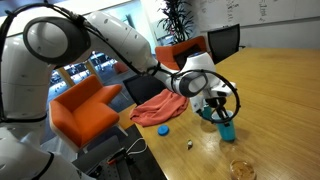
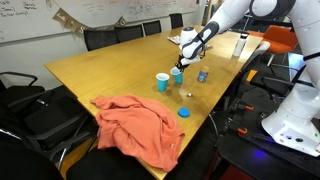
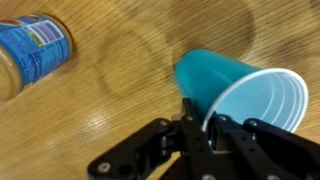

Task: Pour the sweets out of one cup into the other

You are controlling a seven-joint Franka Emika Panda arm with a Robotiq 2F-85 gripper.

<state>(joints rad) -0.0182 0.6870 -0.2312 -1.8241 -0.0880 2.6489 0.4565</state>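
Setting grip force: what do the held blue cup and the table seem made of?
Blue cup: likely thin plastic or coated paper; matte blue outside, smooth white inside. Table: wood or veneer; visible grain, light sheen.

No text can be read with certainty. In the wrist view, the jar (image 3: 30,55) has a blue label (image 3: 38,40) with white and yellow print, but the letters are too blurred to make out. In an exterior view, the whiteboard (image 2: 40,15) on the wall carries dark handwriting and drawings, too small to read.
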